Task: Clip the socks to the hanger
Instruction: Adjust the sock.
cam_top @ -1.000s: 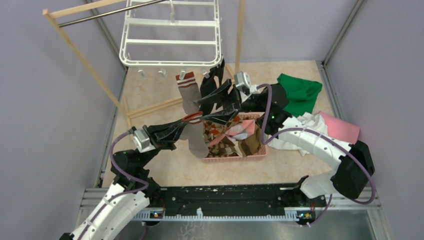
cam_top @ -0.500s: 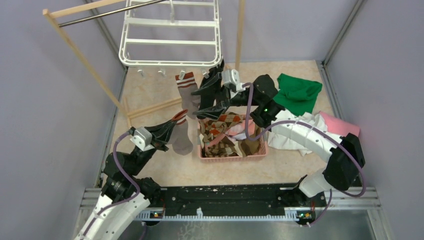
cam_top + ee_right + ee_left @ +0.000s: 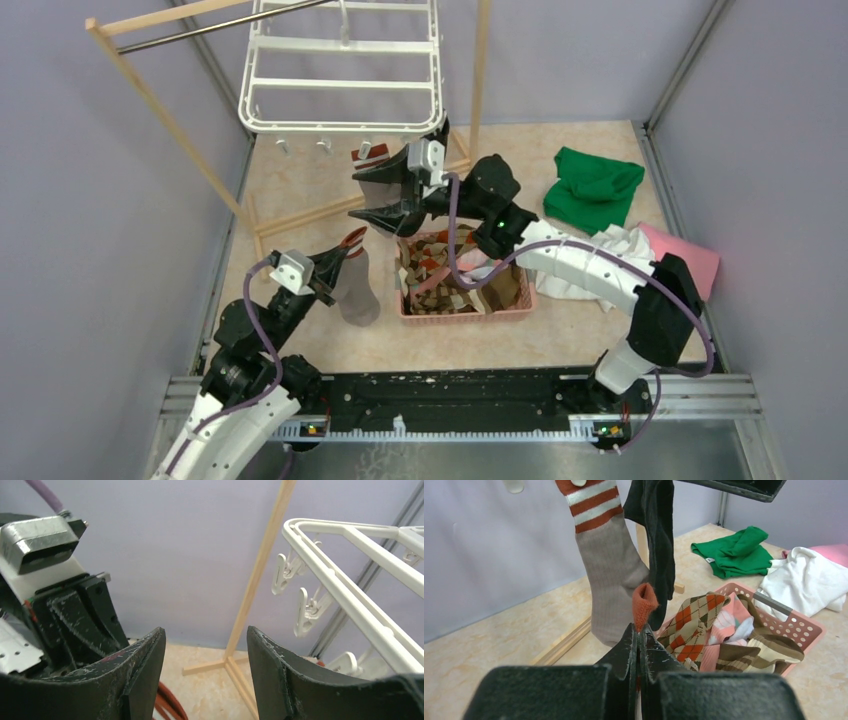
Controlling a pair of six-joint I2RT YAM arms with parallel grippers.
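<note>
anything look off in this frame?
No. The striped sock, its cuff clipped to the hanger, hangs free. The left pincer is shut on the orange cuff of a second striped sock, which hangs from it. The right pincer is open and empty.

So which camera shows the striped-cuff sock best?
The left wrist view: the striped-cuff sock shows nearly whole; the orange tip pinched by the shut left gripper is another sock's cuff. In the top view the open right gripper covers the clipped sock's middle. The right wrist view shows at most a reddish sliver.

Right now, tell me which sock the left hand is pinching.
The second grey-brown sock with the striped cuff, pinched at its orange cuff by the left hand; the black sock merely hangs beside it.
</note>
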